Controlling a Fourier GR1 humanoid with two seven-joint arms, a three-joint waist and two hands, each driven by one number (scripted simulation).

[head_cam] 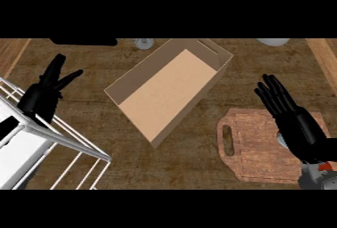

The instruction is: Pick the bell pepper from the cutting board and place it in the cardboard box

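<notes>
right hand (296, 120) fingers straight, empty, over right edge of cutting board (253, 151) | cardboard box (168, 95) apart, leftward | left hand (43, 93) spread

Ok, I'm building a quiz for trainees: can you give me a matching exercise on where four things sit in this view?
1 cardboard box
2 cutting board
3 left hand
4 white wire rack

a lower left corner
b centre, open top
c lower right
d upper left, fingers straight

Pairs: 1-b, 2-c, 3-d, 4-a
</notes>
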